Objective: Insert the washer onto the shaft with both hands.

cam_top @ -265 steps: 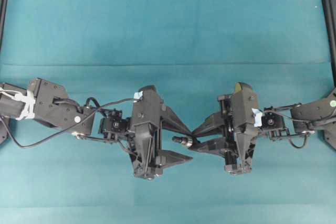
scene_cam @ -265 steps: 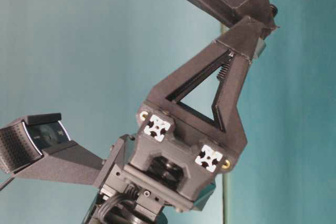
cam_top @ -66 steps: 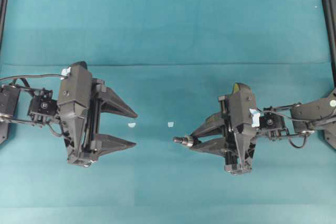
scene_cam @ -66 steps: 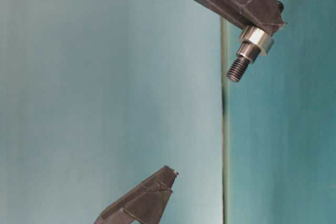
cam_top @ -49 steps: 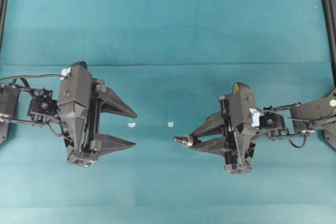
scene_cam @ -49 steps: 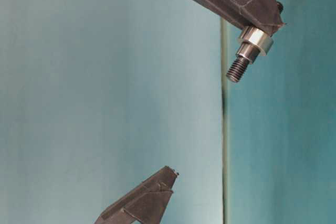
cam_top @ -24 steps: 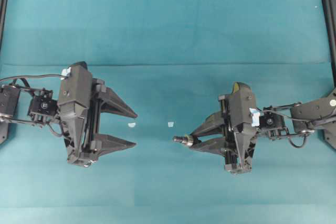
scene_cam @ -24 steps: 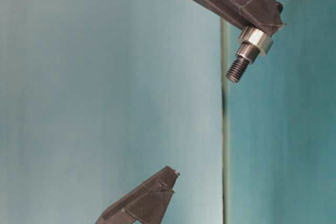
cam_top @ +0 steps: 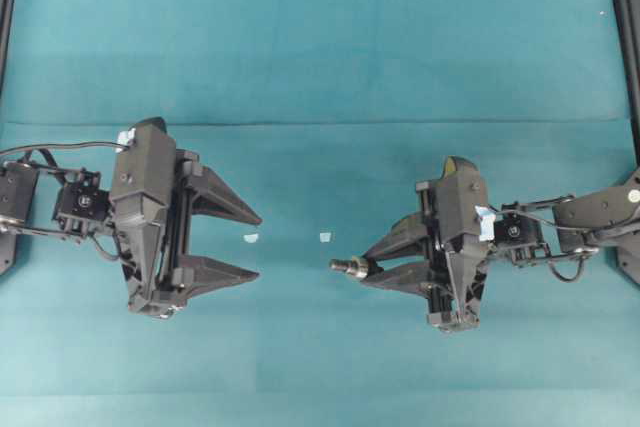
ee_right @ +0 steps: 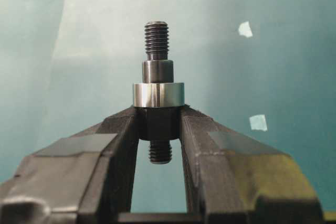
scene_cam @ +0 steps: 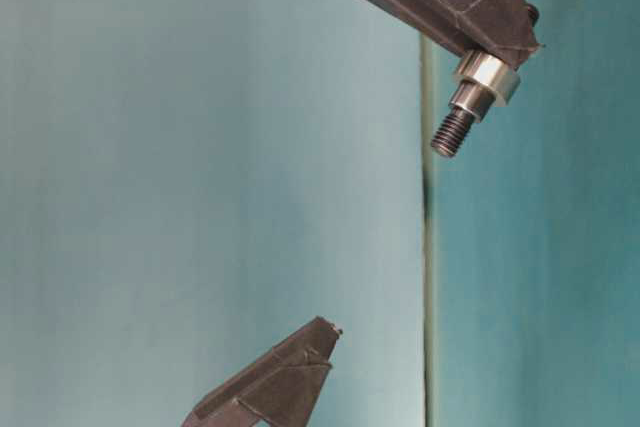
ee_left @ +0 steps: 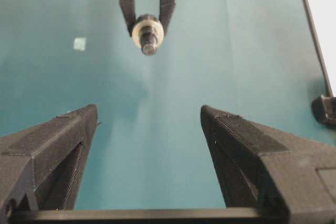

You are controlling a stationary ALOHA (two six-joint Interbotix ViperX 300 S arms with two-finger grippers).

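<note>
The dark shaft (ee_right: 157,40) is pinched at its thick middle by my right gripper (ee_right: 158,123), which is shut on it. The silver washer (ee_right: 158,94) sits on the shaft, resting against the fingertips. The threaded end points left in the overhead view, where the shaft (cam_top: 345,267) sticks out of the right gripper (cam_top: 368,265). From table level the washer (scene_cam: 488,77) shows above the threaded tip (scene_cam: 453,132). My left gripper (cam_top: 258,245) hangs well to the left, open and empty. Its wrist view faces the washer (ee_left: 147,31) end-on, far beyond the left gripper (ee_left: 148,111).
Teal cloth covers the table. Two small pale tape scraps (cam_top: 251,239) (cam_top: 324,237) lie between the grippers. Black frame posts stand at the far left (cam_top: 6,27) and far right (cam_top: 628,47) edges.
Over the last second nothing has moved. Compared with several seconds ago, my left gripper has drawn back to the left, away from the shaft, and the washer stays on the shaft.
</note>
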